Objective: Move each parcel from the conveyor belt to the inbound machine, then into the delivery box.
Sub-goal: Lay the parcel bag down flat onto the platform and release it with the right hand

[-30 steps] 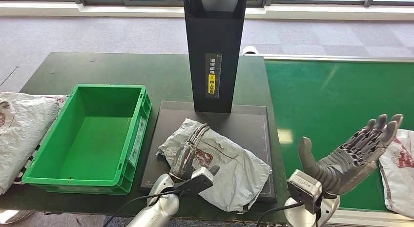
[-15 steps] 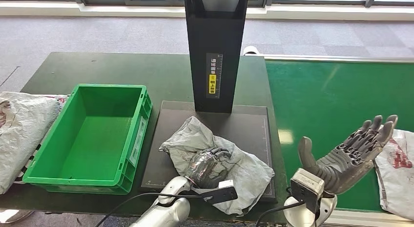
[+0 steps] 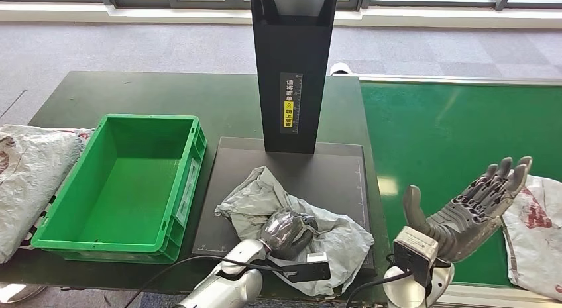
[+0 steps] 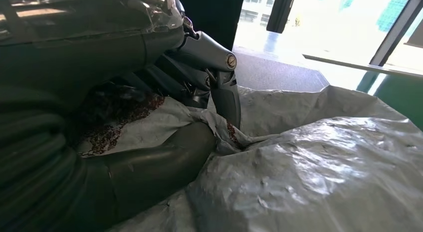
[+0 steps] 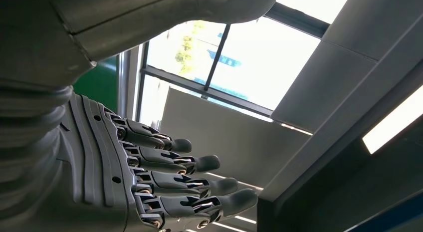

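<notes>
A crumpled grey parcel (image 3: 318, 238) lies on the black plate of the inbound machine (image 3: 331, 172), in front of its tall black column (image 3: 290, 69). My left hand (image 3: 288, 232) grips the parcel near its middle, and in the left wrist view its fingers (image 4: 219, 87) and thumb pinch a fold of the grey wrap (image 4: 309, 162). My right hand (image 3: 470, 212) is raised palm-up over the near edge of the green conveyor belt (image 3: 457, 129), fingers (image 5: 189, 184) spread and holding nothing. Another parcel (image 3: 533, 232) lies on the belt at the far right.
An empty green delivery box (image 3: 122, 182) stands left of the machine plate on the dark table (image 3: 152, 93). A large grey bag (image 3: 26, 182) lies at the table's left edge. Grey carpet stretches beyond the table.
My left hand has gone from lying flat on the parcel to closing on it, bunching the wrap up. My right hand has sunk slightly.
</notes>
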Available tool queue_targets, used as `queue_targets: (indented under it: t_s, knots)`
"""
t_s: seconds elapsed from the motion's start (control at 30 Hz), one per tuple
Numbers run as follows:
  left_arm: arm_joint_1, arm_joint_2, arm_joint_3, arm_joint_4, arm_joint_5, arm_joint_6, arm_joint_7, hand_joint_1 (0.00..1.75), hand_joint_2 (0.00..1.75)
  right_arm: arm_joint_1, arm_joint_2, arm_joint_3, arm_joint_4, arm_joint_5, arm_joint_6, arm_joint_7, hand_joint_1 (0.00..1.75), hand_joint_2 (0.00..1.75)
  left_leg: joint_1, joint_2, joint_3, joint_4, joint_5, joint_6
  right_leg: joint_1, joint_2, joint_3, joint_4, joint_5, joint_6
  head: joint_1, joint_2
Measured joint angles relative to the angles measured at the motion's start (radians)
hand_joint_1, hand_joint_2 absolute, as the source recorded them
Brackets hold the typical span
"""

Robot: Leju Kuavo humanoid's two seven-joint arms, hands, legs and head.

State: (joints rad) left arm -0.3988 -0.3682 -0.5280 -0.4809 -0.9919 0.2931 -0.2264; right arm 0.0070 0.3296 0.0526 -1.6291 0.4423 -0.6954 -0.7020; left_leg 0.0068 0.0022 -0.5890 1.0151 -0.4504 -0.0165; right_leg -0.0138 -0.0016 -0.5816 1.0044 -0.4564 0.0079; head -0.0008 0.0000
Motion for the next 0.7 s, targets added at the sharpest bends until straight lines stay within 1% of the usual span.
queue_targets:
  t_s: [0.1,0.17,0.27,0.33,0.43,0.5,0.57,0.63,0.7]
  knots:
    - [-0.003,-0.001,-0.007,0.003,-0.019,0.027,0.017,1.75,1.75,0.0,0.0,0.0,0.003,-0.001,0.0,0.0,0.0,1.75,0.0,0.0,0.0,0.0,0.0,0.0,0.0,0.0,0.0,0.0,0.0,0.0,0.0,0.0]
    - [-0.003,-0.001,-0.009,0.001,-0.041,0.105,0.026,1.75,1.75,0.0,0.0,0.0,0.003,0.0,0.0,0.0,0.0,1.75,0.0,0.0,0.0,0.0,0.0,0.0,0.0,0.0,0.0,0.0,0.0,0.0,0.0,0.0]
    - [-0.007,0.0,-0.003,-0.02,-0.071,0.271,0.031,1.75,1.75,0.001,0.0,0.0,0.003,0.0,0.0,0.0,0.0,1.75,0.0,0.0,0.0,0.0,0.0,0.0,0.0,0.0,-0.001,0.0,0.0,0.0,0.0,0.0]
    - [-0.014,0.001,0.005,-0.038,-0.083,0.333,0.035,1.75,1.75,0.001,0.0,0.0,0.003,0.001,0.0,0.0,0.0,1.75,0.0,0.0,0.0,0.0,0.0,0.0,0.0,0.0,-0.001,0.0,0.0,0.0,0.0,0.0]
    - [-0.02,0.004,0.012,-0.05,-0.098,0.355,0.043,1.75,1.75,0.001,0.0,0.0,0.003,0.001,0.0,0.0,0.0,1.75,0.0,0.0,0.0,0.0,0.0,0.0,0.0,0.0,-0.001,0.0,0.0,0.0,0.0,0.0]
    - [-0.022,0.008,0.016,-0.066,-0.142,0.37,0.069,1.75,1.75,0.001,0.0,0.0,0.004,0.001,0.0,0.0,0.0,1.75,0.0,0.0,-0.001,0.0,0.0,0.0,0.0,0.0,-0.001,0.0,0.0,0.0,0.0,0.0]
    - [-0.027,0.015,0.021,-0.101,-0.243,0.39,0.126,1.75,1.75,0.0,0.0,0.0,0.007,0.001,0.0,0.0,0.0,1.75,0.0,0.0,-0.001,0.0,0.0,0.0,0.0,0.0,-0.001,0.0,0.0,0.0,0.0,0.0]
    - [-0.036,0.023,0.033,-0.155,-0.379,0.402,0.193,1.75,1.75,0.0,0.0,0.0,0.015,-0.002,0.0,0.0,0.0,1.75,0.0,-0.001,-0.001,0.0,0.0,0.0,0.0,-0.001,-0.001,0.0,0.0,0.0,0.0,0.0]
    - [-0.046,0.03,0.047,-0.209,-0.472,0.405,0.234,1.75,1.75,-0.001,0.0,0.0,0.024,-0.005,0.0,0.0,0.0,1.75,0.0,-0.001,-0.001,0.0,0.0,0.0,0.0,-0.001,-0.001,0.0,0.0,0.0,0.0,0.0]
